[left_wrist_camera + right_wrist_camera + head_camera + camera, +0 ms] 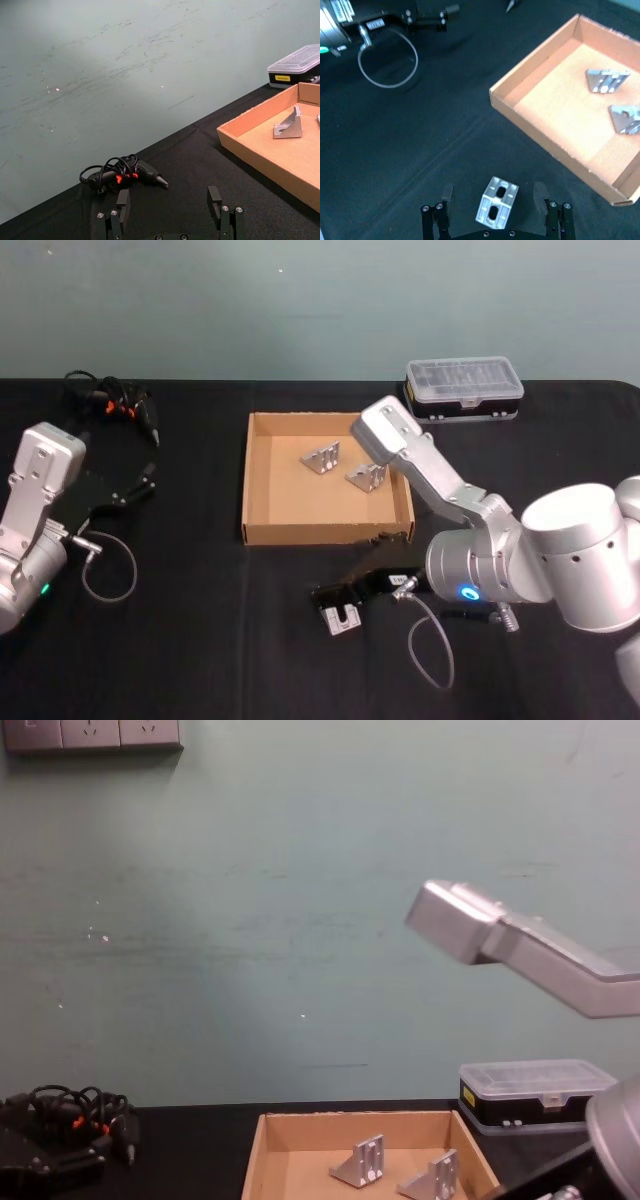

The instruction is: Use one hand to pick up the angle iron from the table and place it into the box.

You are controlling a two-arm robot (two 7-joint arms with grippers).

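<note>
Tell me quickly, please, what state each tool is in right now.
Left tool: open, holding nothing.
Right tool: open, its fingers still above the angle iron, not gripping it.

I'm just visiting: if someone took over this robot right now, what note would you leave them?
Right gripper: open, still above an angle iron on the table, in front of the box; not gripped.
Left gripper: open, empty, parked at the table's left.
Done: two angle irons lie in the box.
Left: close on this one, lift it, put it in the box.
</note>
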